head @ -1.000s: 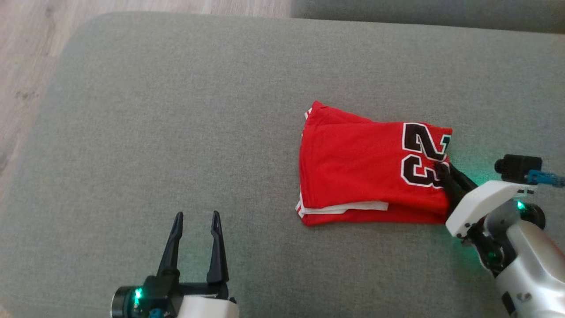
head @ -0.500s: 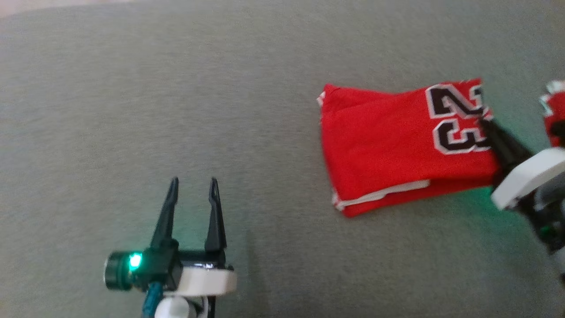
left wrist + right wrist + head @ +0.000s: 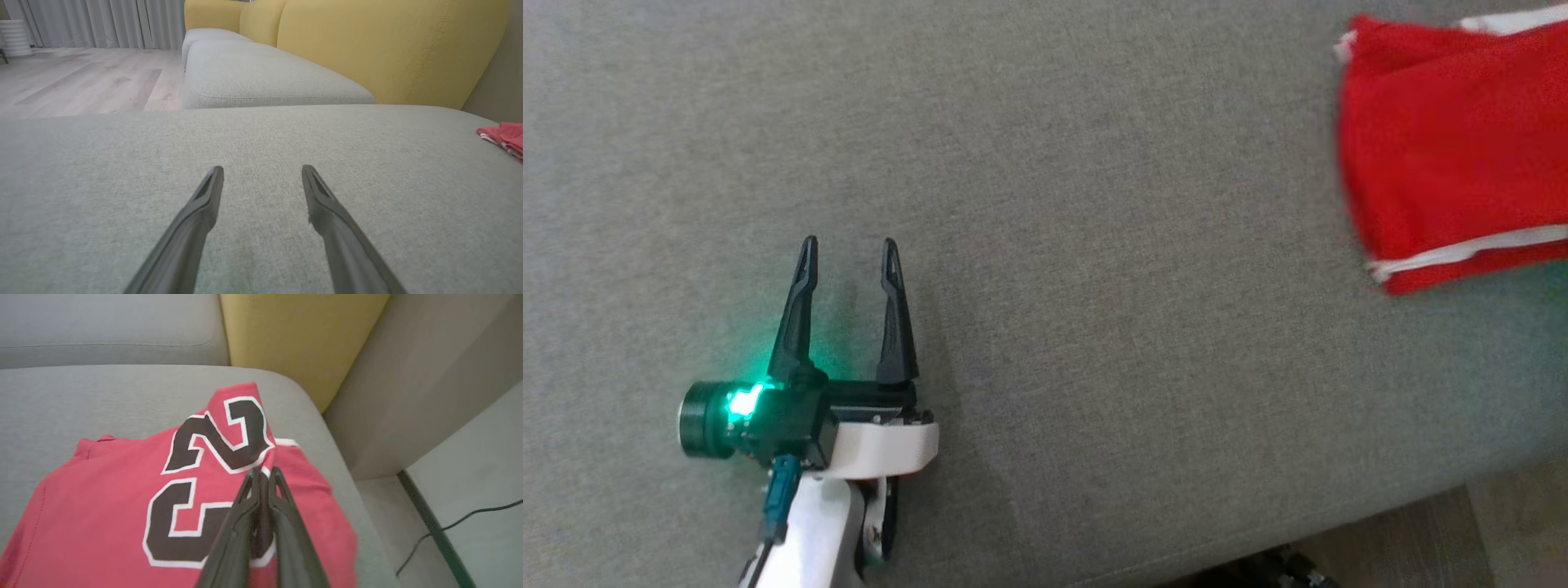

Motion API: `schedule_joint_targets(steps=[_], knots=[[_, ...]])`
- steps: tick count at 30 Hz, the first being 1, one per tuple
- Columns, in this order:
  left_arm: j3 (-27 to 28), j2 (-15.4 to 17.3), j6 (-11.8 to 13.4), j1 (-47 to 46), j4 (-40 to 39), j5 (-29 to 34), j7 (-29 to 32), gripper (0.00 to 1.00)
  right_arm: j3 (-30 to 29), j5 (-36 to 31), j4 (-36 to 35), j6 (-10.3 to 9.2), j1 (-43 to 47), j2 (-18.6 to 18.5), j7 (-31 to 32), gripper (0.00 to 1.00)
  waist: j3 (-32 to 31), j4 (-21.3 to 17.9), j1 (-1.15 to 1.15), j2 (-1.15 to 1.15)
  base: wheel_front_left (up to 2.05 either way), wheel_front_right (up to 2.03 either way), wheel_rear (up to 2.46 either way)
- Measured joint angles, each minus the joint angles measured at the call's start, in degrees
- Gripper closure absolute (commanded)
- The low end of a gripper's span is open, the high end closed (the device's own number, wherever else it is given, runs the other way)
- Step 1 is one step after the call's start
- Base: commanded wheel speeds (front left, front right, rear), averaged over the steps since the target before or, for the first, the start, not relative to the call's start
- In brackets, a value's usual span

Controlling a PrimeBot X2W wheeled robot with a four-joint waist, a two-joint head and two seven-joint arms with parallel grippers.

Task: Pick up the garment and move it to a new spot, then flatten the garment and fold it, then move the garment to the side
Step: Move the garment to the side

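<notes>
The folded red garment lies at the right end of the grey cushion, pinched at its numbered edge by the right gripper, while the left gripper hovers spread over the bare cushion.

Your grey woven-fabric seat cushion
You see a folded red white-trimmed jersey lying toward its right side.

Red garment with black white-edged numerals; grey cushion.
</notes>
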Motion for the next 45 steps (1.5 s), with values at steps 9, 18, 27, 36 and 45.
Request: schedule_joint_targets(steps=[9, 18, 27, 36, 45], knots=[[-0.4, -0.2, 0.1, -0.9, -0.5, -0.7, -0.2, 0.0, -11.8, -8.9, 5.4, 0.0, -1.2, -0.4, -1.7, 0.0, 1.4, 1.9, -0.01, 0.0, 0.0, 0.0, 0.0], [-0.4, -0.1, 0.6, 1.9, 0.5, -3.6, -0.2, 0.0, -10.5, -14.2, 1.1, 0.0, 5.6, 14.2, -0.8, 0.0, -4.6, 4.5, -0.02, 0.0, 0.0, 0.0, 0.0], [-0.5, -0.1, -2.1, 8.3, 1.9, -7.9, -0.2, 0.0, 0.1, -14.3, 0.2, 0.0, 12.5, 26.6, -10.8, 0.0, -14.1, 7.1, -0.02, 0.0, 0.0, 0.0, 0.0], [1.1, -0.1, -4.1, 16.0, 1.0, -9.8, -0.2, 0.0, 3.1, -16.9, -1.4, 0.0, 22.8, 35.0, -19.3, 0.0, -23.7, 9.9, -0.03, 0.0, 0.0, 0.0, 0.0], [3.5, 0.0, -5.1, 23.0, -2.7, -7.9, -0.2, 0.0, -3.9, -36.2, -9.7, 0.0, 32.5, 41.4, -19.4, 0.0, -29.4, 11.8, -0.03, 0.0, 0.0, 0.0, 0.0]])
